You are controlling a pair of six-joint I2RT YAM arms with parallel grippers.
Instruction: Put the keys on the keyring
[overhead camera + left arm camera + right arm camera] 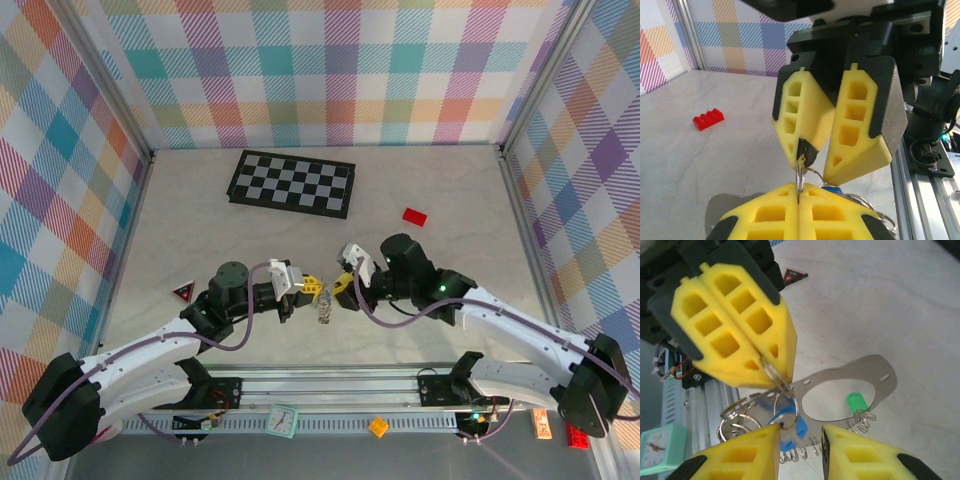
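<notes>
Two keys show in the right wrist view: one blue [801,428] and one green [856,402]. There is one board [292,183], one red brick [414,215] and one triangle [183,292]. One flat grey plate [875,375] with an oval hole lies under the keys.

The blue key is half covered by the ring and cut off behind the right gripper's finger, so its blade is hard to make out. The green key's blade is lost among wire coils. More wire loops lie at 9 o'clock from the blue key, and their number is unclear. In the top view the keys are too small to tell apart.

The left gripper [310,287] is pinched fully shut on the keyring [800,179]. The ring's edge is clamped between its tips and the rest hangs out beyond them. The right gripper [342,288] faces it with its jaws partly apart and grips nothing. The ring touches the tip of one of its fingers [771,432]. The brick lies at 1 o'clock from the grippers and the triangle at 9 o'clock.
</notes>
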